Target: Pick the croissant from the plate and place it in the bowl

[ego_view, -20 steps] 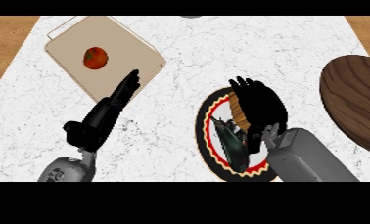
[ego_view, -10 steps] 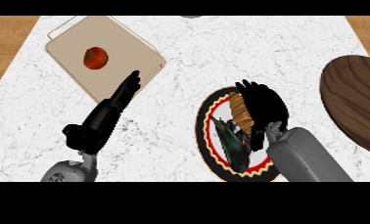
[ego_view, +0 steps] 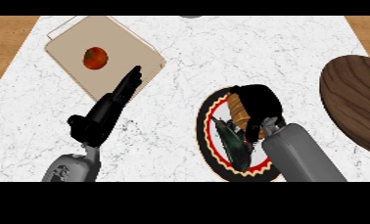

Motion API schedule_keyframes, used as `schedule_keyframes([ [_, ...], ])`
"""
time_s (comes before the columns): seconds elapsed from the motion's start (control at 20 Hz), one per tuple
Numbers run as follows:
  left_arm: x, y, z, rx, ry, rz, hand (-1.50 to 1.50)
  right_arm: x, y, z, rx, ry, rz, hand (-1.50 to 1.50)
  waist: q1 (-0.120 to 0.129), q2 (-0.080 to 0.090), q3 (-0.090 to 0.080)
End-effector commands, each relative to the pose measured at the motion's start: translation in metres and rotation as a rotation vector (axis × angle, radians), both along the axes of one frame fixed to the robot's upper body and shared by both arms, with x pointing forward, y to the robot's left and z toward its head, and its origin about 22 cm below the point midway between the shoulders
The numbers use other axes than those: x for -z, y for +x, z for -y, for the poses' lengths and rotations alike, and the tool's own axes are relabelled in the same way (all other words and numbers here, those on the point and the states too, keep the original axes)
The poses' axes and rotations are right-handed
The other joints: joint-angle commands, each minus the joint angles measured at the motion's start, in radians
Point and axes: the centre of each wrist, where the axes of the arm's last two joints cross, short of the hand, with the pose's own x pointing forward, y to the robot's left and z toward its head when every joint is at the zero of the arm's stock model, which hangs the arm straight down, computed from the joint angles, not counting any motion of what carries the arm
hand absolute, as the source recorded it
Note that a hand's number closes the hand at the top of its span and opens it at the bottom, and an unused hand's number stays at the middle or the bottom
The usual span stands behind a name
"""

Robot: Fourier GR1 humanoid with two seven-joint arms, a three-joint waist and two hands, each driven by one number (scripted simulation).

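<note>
Croissant [ego_view: 236,106], one only, lies on the single plate [ego_view: 209,142], a round dish with a dark rim and a red ring, set toward the near edge of the white marble tabletop [ego_view: 239,52], right of its middle. The right hand [ego_view: 254,101] sits over the plate with its fingers curled down round the croissant, hiding most of it; only a tan strip of pastry shows at the hand's left side. A dark green patch shows on the plate's face just nearer than the hand. One grey forearm leads from the hand to the near edge.

One brown wooden bowl [ego_view: 350,100] stands at the right edge of the tabletop, partly cut off by the view, well apart from the plate and holding nothing that can be seen.

One tan cutting board [ego_view: 127,52] lies tilted near the far left corner, with one red tomato [ego_view: 95,57] on it. The left hand [ego_view: 108,110] rests on the left side of the tabletop, its fingers straight and together, their tips reaching the board's near corner.
</note>
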Motion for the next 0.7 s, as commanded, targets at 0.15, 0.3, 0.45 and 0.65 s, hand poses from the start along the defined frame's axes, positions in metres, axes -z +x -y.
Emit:
schedule_keyframes([
  [0.15,-0.01,-0.007,-0.005,-0.003,-0.014,-0.003,0.0,0.003,0.005,-0.001,-0.045,0.003,0.071,1.5,0.002,0.0,0.001],
  [0.3,0.0,-0.009,0.001,0.0,0.008,-0.002,0.0,0.021,0.004,0.003,-0.039,0.022,0.103,1.5,0.001,0.001,0.001],
  [0.45,0.011,0.003,-0.004,-0.012,-0.012,0.006,0.0,0.014,-0.035,0.043,-0.086,0.066,0.054,1.5,-0.015,-0.001,0.0],
  [0.65,-0.002,-0.005,0.003,-0.036,0.0,-0.005,0.0,0.019,-0.08,0.099,-0.114,0.095,0.013,1.5,-0.021,-0.003,0.001],
])
